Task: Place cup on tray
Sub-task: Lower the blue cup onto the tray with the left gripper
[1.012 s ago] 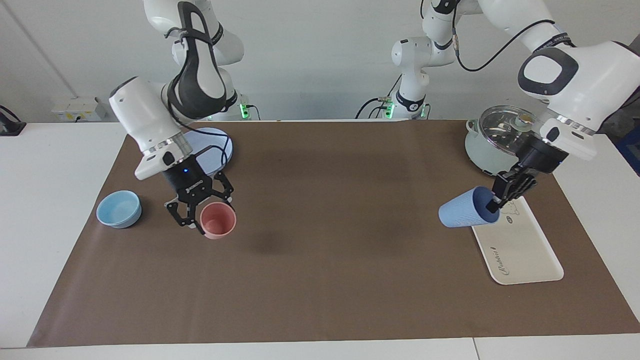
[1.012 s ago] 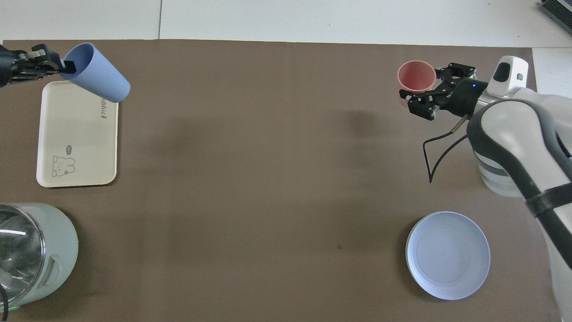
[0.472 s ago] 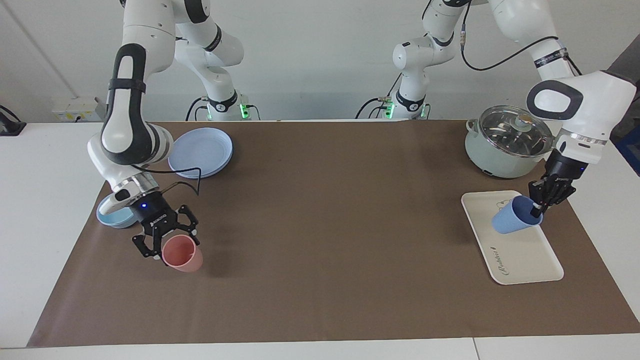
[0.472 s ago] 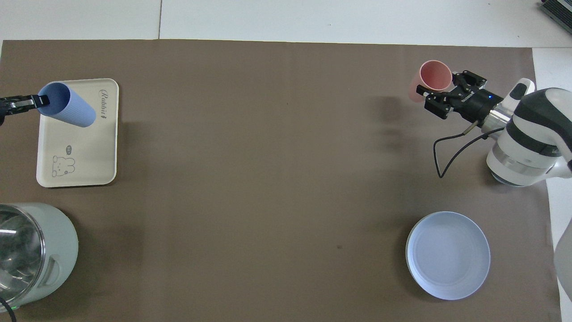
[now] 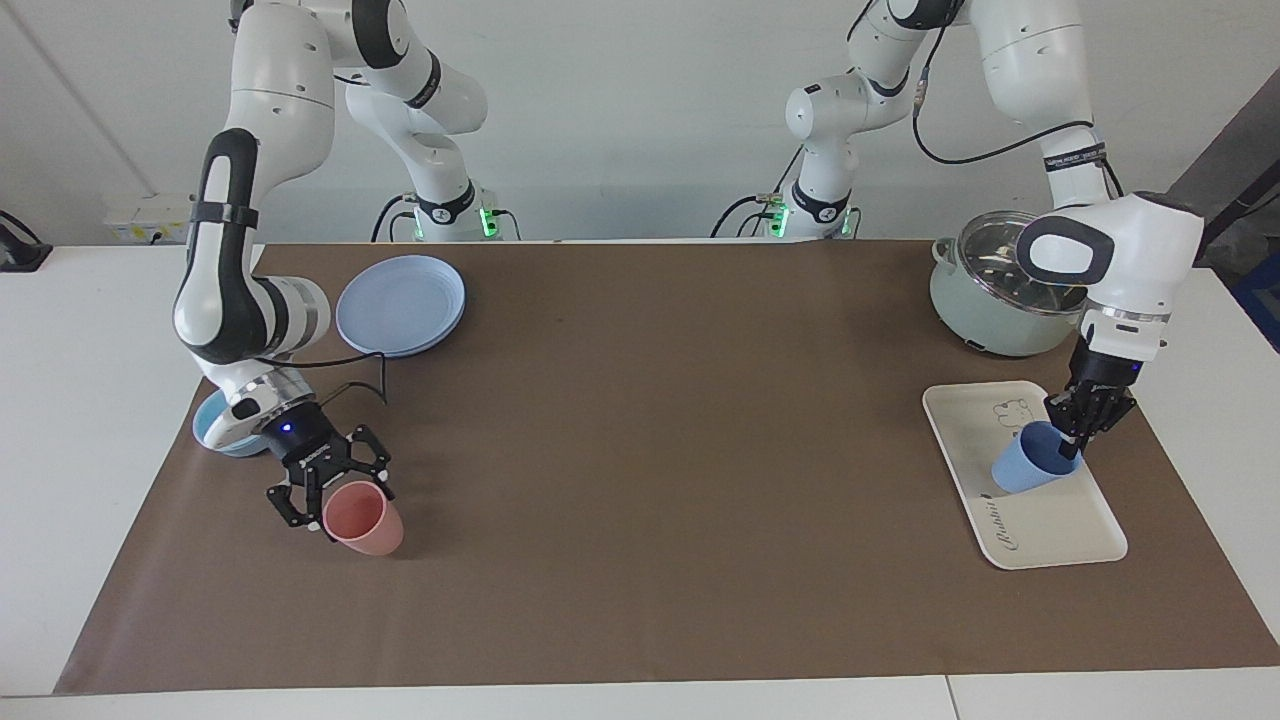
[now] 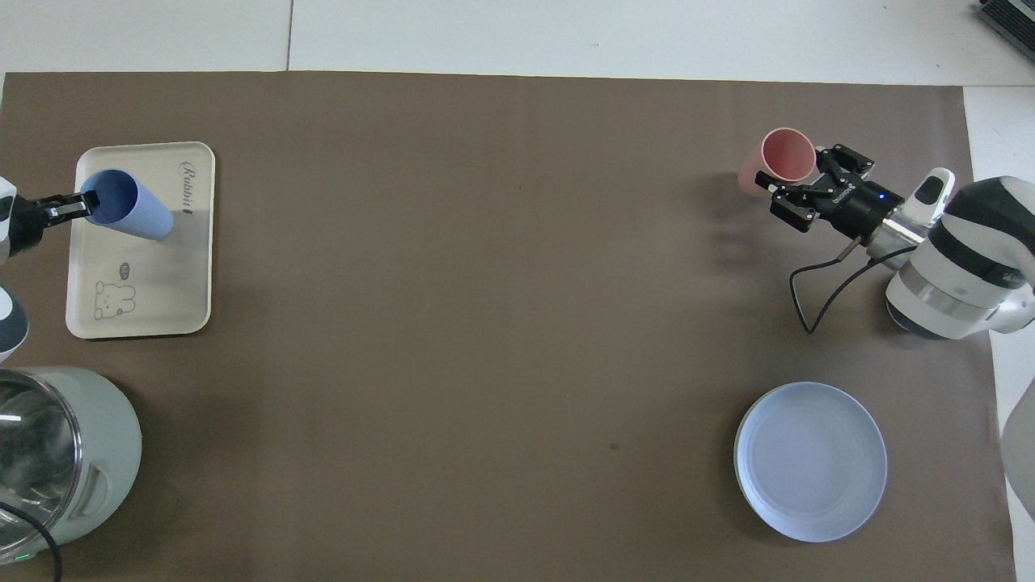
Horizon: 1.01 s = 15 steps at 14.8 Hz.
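Observation:
The periwinkle-blue cup [image 5: 1030, 470] [image 6: 133, 217] hangs tilted low over the cream tray [image 5: 1050, 525] [image 6: 141, 283], at the left arm's end of the table. My left gripper [image 5: 1070, 446] [image 6: 84, 201] is shut on the cup's rim. Its base is down at the tray's surface; whether it touches I cannot tell. Toward the right arm's end, my right gripper [image 5: 332, 502] [image 6: 799, 181] is held wide around the sides of a salmon-pink tumbler [image 5: 368, 522] [image 6: 778, 158], tilted just over the brown mat.
A pale-green pot with a glass lid [image 5: 985, 300] [image 6: 57, 453] stands beside the tray, nearer to the robots. Stacked round blue plates [image 5: 402, 305] [image 6: 810, 461] and a light-blue bowl [image 5: 222, 428], partly hidden by the right arm, sit at the right arm's end.
My left gripper has carried the cup from beside the tray's edge to over the tray and lowered it. My right gripper has brought the pink tumbler down toward the mat.

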Each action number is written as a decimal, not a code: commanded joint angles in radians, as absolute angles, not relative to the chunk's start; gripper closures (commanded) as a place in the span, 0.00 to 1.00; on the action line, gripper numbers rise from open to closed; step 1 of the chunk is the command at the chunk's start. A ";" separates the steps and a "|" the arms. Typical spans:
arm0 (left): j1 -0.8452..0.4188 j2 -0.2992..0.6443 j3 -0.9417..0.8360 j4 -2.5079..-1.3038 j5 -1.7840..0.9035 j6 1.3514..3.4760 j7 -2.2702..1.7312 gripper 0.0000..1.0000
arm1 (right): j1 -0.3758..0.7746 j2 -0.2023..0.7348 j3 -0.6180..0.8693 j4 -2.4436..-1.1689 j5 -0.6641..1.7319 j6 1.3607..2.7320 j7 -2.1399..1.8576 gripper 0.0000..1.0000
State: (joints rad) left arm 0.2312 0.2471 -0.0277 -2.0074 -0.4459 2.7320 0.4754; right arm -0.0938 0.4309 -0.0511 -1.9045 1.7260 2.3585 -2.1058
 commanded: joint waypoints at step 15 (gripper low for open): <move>0.193 0.245 -0.035 -1.731 -0.417 2.250 0.365 0.00 | -0.101 0.330 -0.043 -1.994 1.773 2.397 -2.200 0.00</move>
